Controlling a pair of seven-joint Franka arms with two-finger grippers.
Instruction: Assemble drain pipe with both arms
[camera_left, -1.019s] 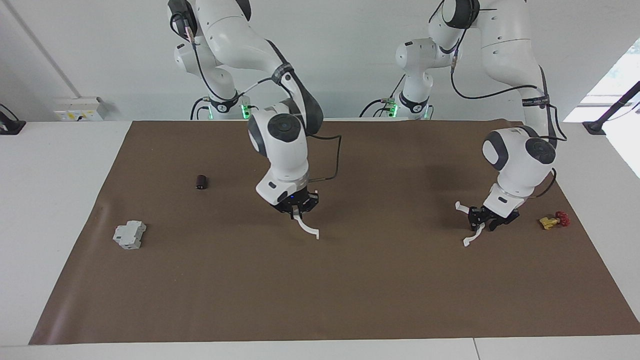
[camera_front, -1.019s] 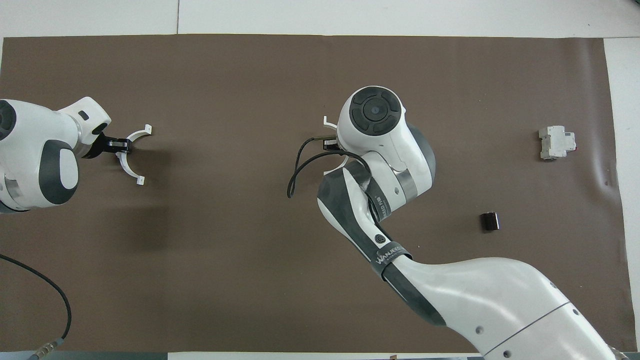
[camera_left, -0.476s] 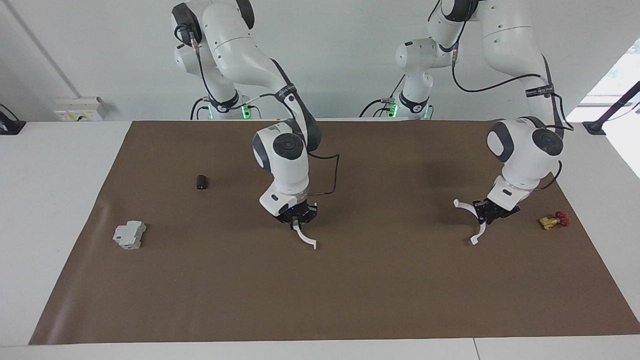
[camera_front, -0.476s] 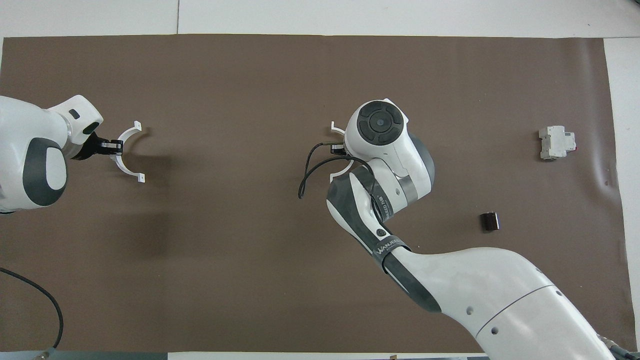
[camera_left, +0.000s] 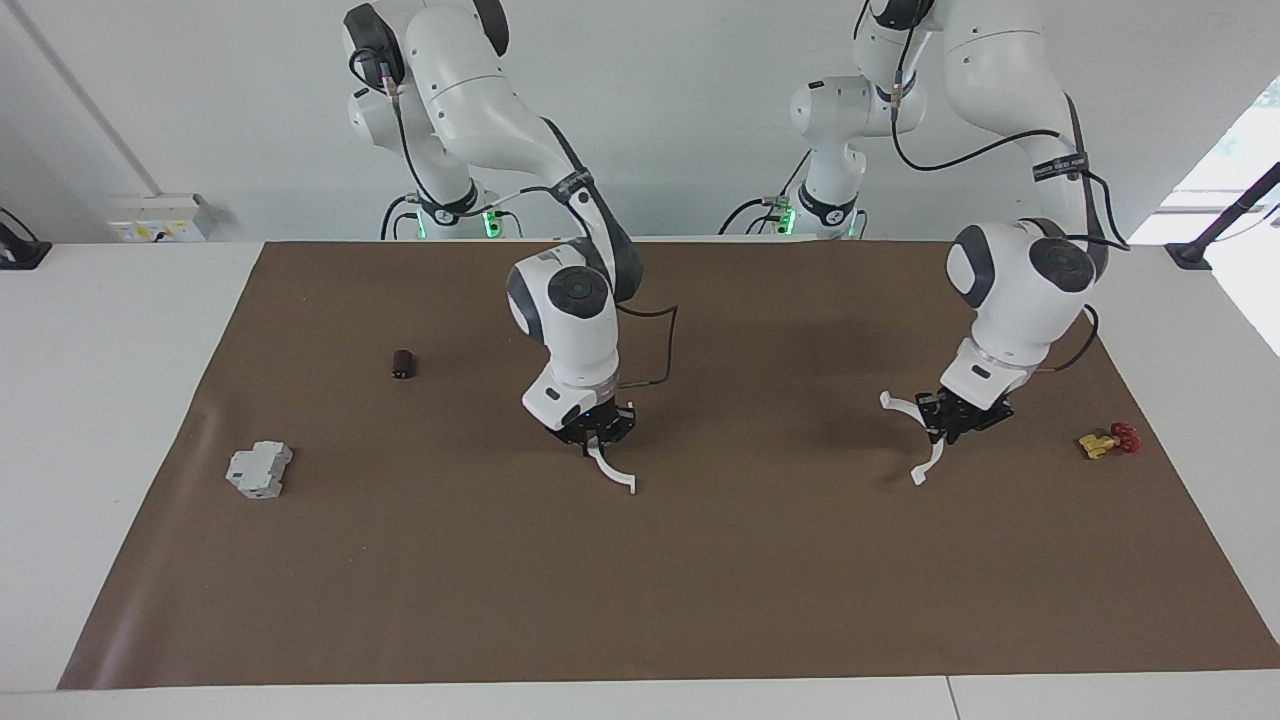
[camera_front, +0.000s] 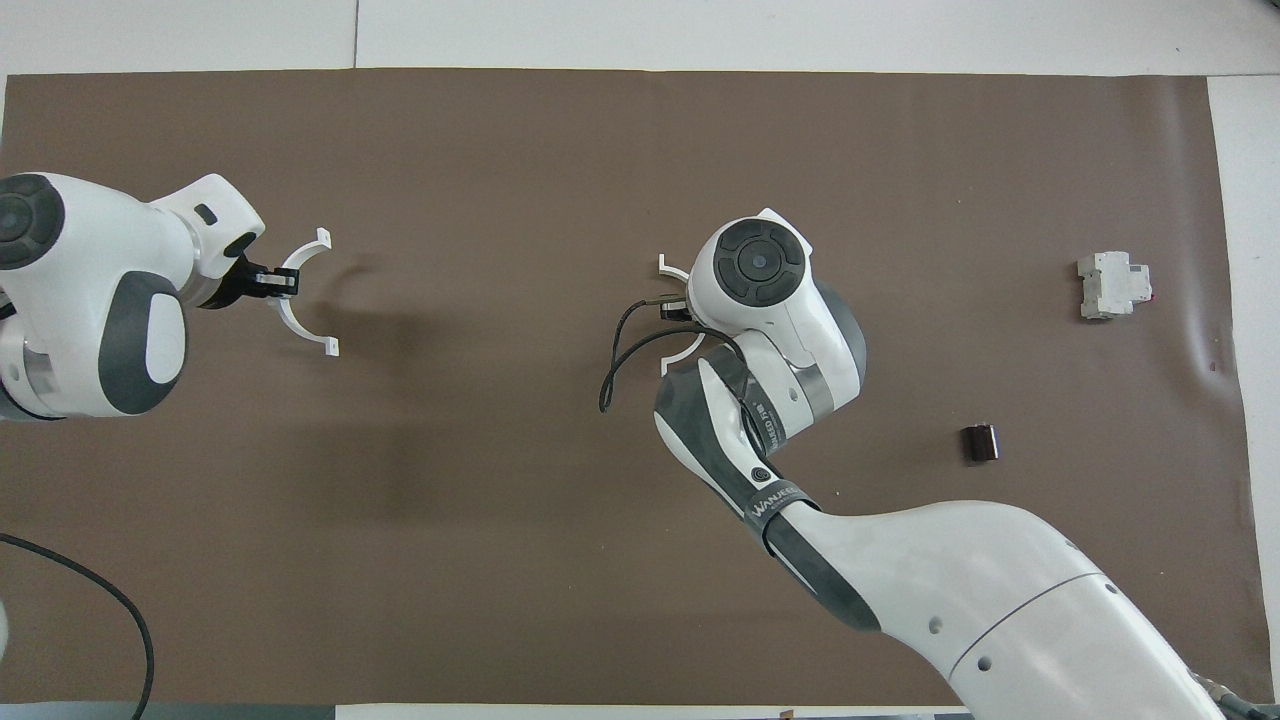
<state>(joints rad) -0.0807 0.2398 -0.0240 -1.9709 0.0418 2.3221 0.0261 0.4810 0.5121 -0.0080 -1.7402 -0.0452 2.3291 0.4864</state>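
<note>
The drain pipe is in two white half-ring arcs, each held in the air over the brown mat (camera_left: 700, 580). My left gripper (camera_left: 955, 420) is shut on one arc (camera_left: 902, 408) over the left arm's end of the mat; both show in the overhead view, the gripper (camera_front: 268, 283) and its arc (camera_front: 300, 328). My right gripper (camera_left: 597, 430) is shut on the other arc (camera_left: 612, 470) over the middle of the mat, its lower tab close to the mat. In the overhead view the right wrist hides most of that arc (camera_front: 672, 270). The arcs are far apart.
A grey boxy block (camera_left: 258, 470) lies at the right arm's end of the mat, a small dark cylinder (camera_left: 403, 364) nearer to the robots than it. A small yellow and red part (camera_left: 1108, 440) lies on the mat beside the left gripper.
The left gripper has carried its arc toward the middle of the table, closer to the right gripper. The right gripper has lowered its arc toward the mat.
</note>
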